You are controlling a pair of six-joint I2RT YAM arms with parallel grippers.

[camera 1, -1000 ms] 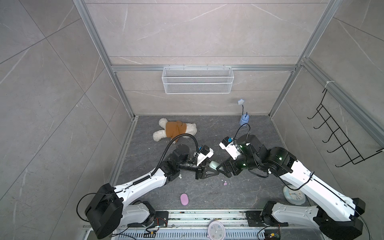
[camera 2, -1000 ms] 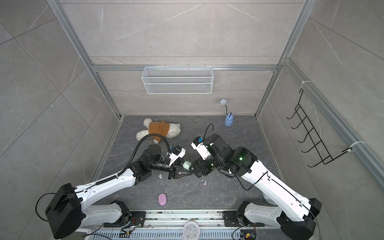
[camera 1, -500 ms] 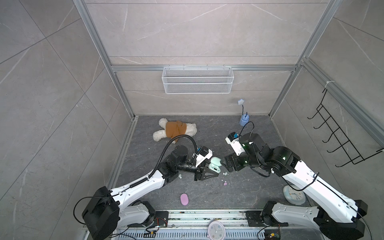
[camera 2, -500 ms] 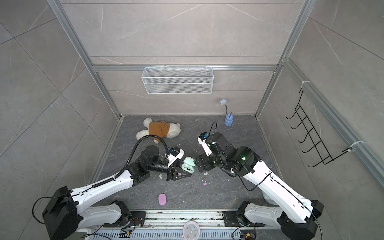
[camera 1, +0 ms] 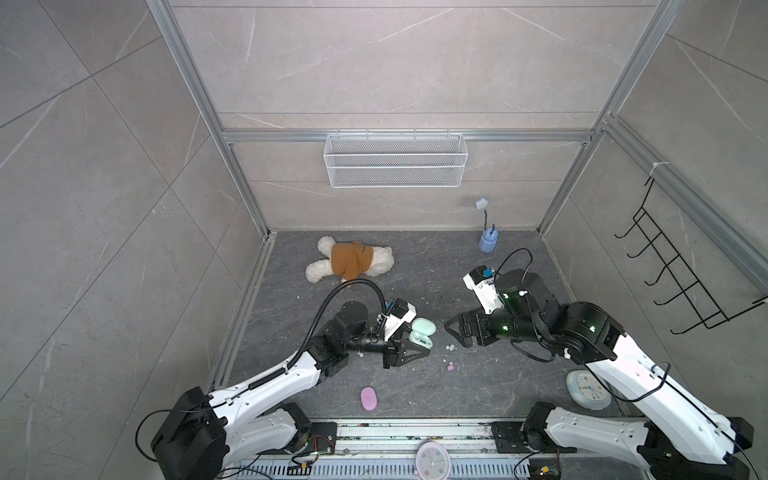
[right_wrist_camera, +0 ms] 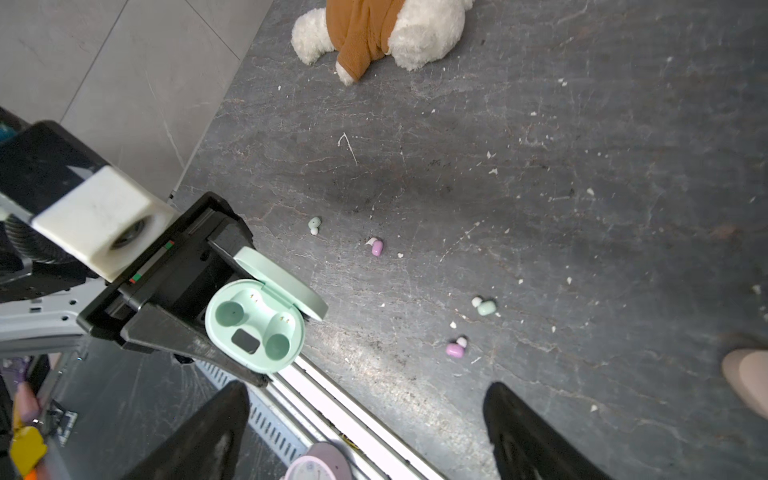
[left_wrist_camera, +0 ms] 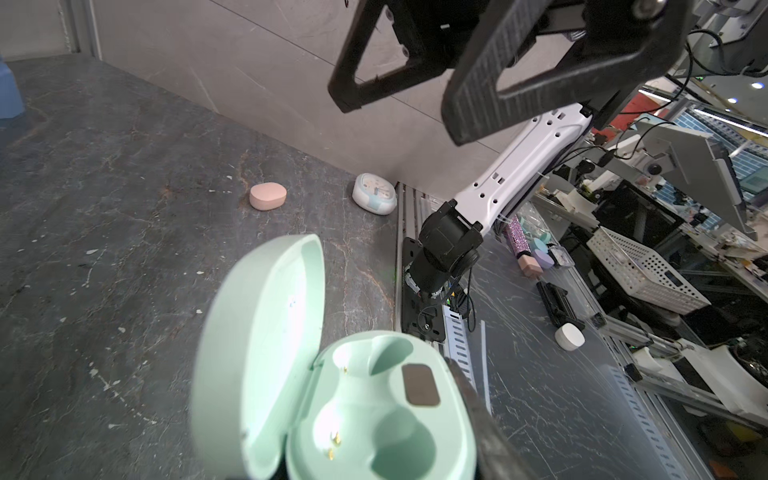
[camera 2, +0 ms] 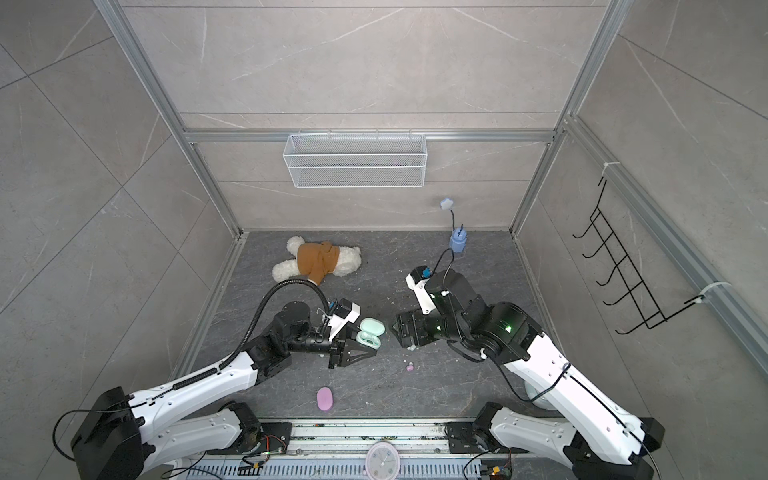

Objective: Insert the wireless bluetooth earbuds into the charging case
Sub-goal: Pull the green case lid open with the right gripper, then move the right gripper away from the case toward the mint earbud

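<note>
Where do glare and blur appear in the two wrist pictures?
Left wrist view: glare whitens the wells of the mint charging case, close to the lens. Right wrist view: the case is sharp; the right gripper has blurred fingers.

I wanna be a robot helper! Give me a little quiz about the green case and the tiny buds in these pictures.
1. True or false: the mint case held by the left pincer has its lid shut.
2. Where do the mint buds lie? A in the case's wells; B on the floor; C in a pincer.
3. Fill in: the right pincer has its jaws standing ____.
Key: 1 false; 2 B; 3 open.
</note>
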